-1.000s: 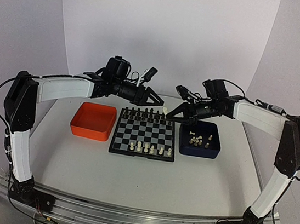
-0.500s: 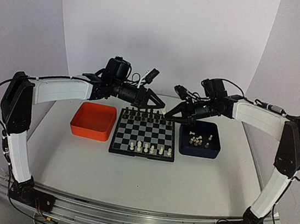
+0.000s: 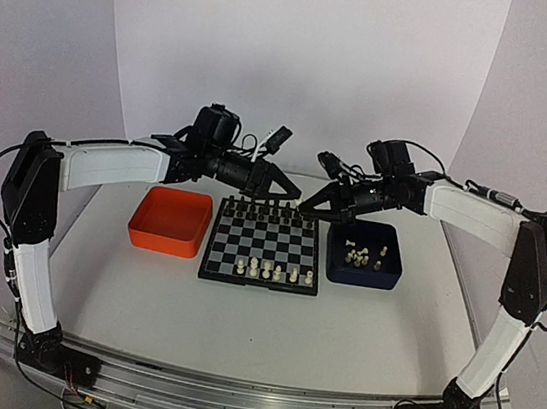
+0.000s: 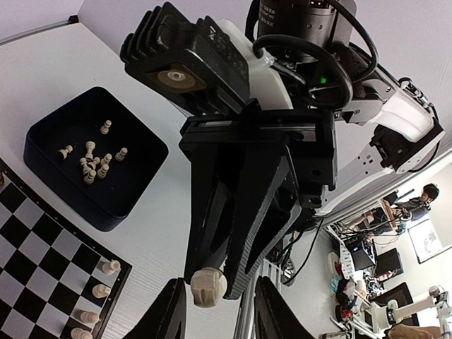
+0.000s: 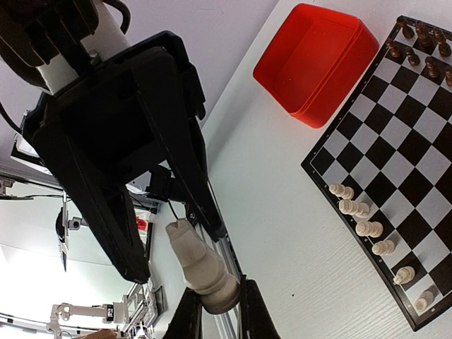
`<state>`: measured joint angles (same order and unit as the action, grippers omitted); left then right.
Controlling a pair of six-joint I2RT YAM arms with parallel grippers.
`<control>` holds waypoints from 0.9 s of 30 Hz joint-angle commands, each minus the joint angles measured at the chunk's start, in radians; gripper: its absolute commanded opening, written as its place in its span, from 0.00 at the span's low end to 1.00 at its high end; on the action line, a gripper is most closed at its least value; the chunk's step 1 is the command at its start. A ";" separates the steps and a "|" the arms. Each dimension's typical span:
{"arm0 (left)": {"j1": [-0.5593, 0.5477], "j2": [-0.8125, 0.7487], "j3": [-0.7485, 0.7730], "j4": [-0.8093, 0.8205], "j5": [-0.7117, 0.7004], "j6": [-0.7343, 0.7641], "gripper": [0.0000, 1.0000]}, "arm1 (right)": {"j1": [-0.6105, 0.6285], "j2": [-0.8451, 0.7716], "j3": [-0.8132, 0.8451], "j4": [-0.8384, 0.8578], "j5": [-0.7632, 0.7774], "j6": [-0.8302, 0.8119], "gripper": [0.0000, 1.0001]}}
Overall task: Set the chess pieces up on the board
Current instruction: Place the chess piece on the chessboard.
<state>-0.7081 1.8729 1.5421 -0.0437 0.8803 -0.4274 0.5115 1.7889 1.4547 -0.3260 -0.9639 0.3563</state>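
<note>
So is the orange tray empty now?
Empty. The orange tray shows only bare floor in the right wrist and top views.

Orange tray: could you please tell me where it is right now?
In the top view, the orange tray sits on the left side, just beside the board at its left edge.

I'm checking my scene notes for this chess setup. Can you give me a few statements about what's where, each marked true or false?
1. The right gripper holds a cream-white piece. True.
2. The orange tray holds chess pieces. False: no pieces show in it.
3. Loose cream-white pieces lie in the dark blue tray. True.
4. The black pieces stand on the board's near row. False: they stand along its far edge; cream-white ones stand on the near row.
</note>
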 commanded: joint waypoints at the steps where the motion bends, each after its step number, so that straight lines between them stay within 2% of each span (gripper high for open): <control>1: -0.005 -0.050 0.004 0.020 0.022 -0.002 0.31 | 0.008 -0.008 0.038 0.027 -0.004 0.009 0.00; 10: -0.008 -0.052 -0.004 0.025 0.036 -0.005 0.14 | 0.013 -0.005 0.040 0.028 0.002 0.015 0.00; 19: -0.010 -0.051 -0.004 0.018 0.043 -0.004 0.12 | 0.018 0.000 0.040 0.028 -0.017 0.011 0.00; 23: -0.011 -0.051 -0.008 0.028 0.054 -0.001 0.01 | 0.020 0.001 0.039 0.028 -0.007 0.016 0.00; 27: -0.013 -0.067 -0.026 0.032 0.022 0.000 0.00 | 0.020 -0.005 0.035 0.028 0.008 0.020 0.07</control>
<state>-0.7040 1.8726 1.5337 -0.0461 0.8881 -0.4419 0.5198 1.7893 1.4551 -0.3280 -0.9677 0.3679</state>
